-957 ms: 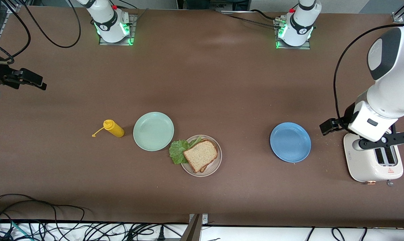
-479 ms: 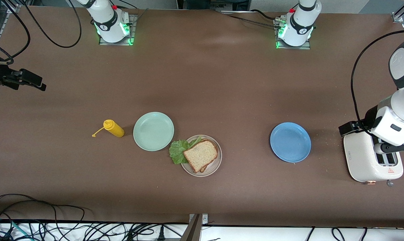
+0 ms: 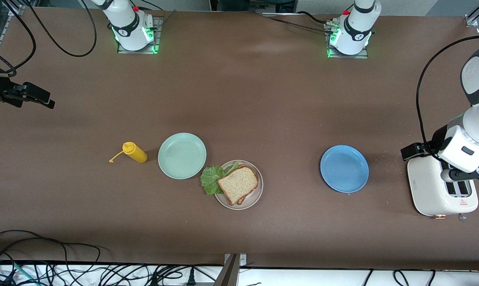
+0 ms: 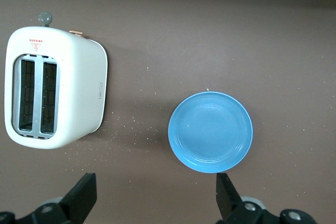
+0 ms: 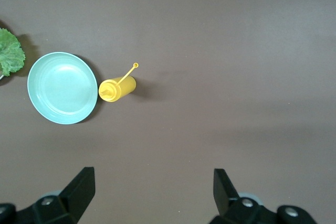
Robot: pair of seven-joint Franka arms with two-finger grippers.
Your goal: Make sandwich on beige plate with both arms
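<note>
The beige plate (image 3: 257, 193) lies mid-table, fairly near the front camera. On it, two brown bread slices (image 3: 238, 184) are stacked, and a green lettuce leaf (image 3: 211, 180) sticks out from under them over the rim toward the mint-green plate. An edge of the lettuce (image 5: 10, 51) shows in the right wrist view. My left gripper (image 4: 155, 182) hangs open and empty high over the table between the toaster and the blue plate. At the right arm's end of the table, my right gripper (image 5: 153, 174) is also high up, open and empty.
A mint-green plate (image 3: 182, 155) lies beside the beige plate, with a yellow squeeze bottle (image 3: 135, 152) standing upright next to it. Toward the left arm's end are a blue plate (image 3: 344, 169) and a white toaster (image 3: 430, 190). Crumbs dot the table there.
The left arm swung outward toward its end of the table and sank slightly, then held still. The right arm has barely moved.
</note>
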